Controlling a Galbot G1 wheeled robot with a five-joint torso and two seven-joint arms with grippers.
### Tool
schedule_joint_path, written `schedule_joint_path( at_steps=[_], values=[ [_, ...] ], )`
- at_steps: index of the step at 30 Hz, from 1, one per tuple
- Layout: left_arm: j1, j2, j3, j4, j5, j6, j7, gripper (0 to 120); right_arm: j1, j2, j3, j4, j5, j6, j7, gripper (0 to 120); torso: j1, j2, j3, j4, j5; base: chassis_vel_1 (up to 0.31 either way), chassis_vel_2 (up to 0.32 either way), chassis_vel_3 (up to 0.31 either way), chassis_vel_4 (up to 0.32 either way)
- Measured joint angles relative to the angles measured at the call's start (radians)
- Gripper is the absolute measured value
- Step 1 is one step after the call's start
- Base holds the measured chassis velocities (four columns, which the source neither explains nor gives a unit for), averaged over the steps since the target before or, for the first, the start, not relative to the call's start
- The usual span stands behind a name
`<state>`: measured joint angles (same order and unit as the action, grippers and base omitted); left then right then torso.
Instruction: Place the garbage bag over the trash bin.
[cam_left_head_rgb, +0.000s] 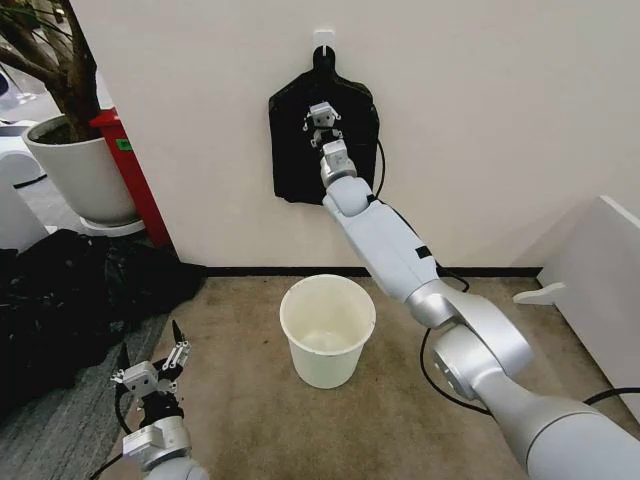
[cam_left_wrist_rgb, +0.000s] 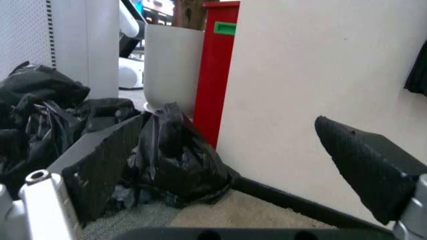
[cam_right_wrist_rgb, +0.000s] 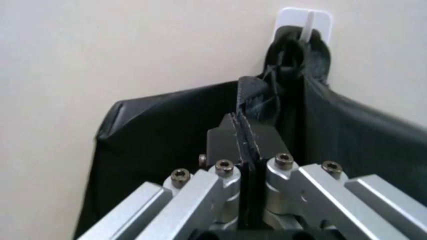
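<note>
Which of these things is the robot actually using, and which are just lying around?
In use:
round cream-white plastic bucket
flat black bundle of plastic bags hanging on the wall
right gripper, shut on a fold of that bundle

Lying about:
heap of black plastic
white plant pot
red panel
left gripper, open, idle well above the floor

The trash bin (cam_left_head_rgb: 327, 330) stands on the floor before the wall; the bag bundle (cam_left_head_rgb: 300, 150) hangs above it; the plant pot (cam_left_head_rgb: 85, 180) and bag heap (cam_left_head_rgb: 70, 300) lie left.
</note>
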<state>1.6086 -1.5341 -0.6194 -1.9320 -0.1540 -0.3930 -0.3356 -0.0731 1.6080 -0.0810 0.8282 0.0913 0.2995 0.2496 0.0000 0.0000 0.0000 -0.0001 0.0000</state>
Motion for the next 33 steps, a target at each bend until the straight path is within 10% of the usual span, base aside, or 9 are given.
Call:
schedule_joint_path(
  at_steps=[20, 33],
  values=[
    [-0.014, 0.007, 0.007, 0.016, -0.004, 0.0, -0.003, 100, -0.105, 0.0, -0.04, 0.126, -0.006, 0.048, -0.021, 0, 0.0, 0.0, 0.0, 0.0, 0.0, 0.0, 0.0, 0.0, 0.0],
    [-0.008, 0.015, -0.002, 0.012, -0.004, 0.002, -0.003, 100, -0.006, 0.0, -0.019, 0.056, -0.165, -0.065, 0.122, 48, 0.0, 0.0, 0.0, 0.0001, 0.0001, 0.0, 0.0, 0.0, 0.0]
  ],
)
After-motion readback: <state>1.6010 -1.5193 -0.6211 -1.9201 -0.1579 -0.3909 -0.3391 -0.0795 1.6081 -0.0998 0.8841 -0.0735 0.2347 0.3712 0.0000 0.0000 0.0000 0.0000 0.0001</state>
